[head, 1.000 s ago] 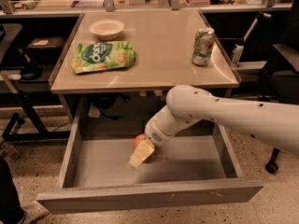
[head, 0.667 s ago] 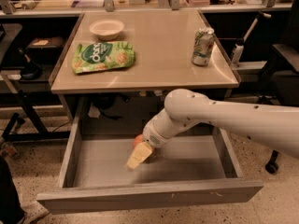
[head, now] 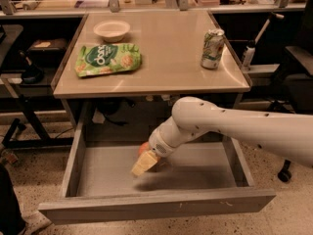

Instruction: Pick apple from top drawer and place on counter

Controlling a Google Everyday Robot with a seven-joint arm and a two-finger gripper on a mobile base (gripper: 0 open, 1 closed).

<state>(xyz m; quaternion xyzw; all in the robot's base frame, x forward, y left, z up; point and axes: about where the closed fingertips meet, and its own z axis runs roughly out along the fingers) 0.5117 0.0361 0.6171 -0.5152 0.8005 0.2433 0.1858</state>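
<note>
Low in the frame the wide, shallow grey top drawer stands open. A white robot arm reaches in from the right, its yellowish gripper over the drawer floor near the middle; clenched or released, I cannot tell. The small red-orange apple sits in the drawer just behind it, partly hidden. Farther up, the smooth beige counter carries a green snack bag, a pale shallow bowl and, at right, a green-and-white soda can.
</note>
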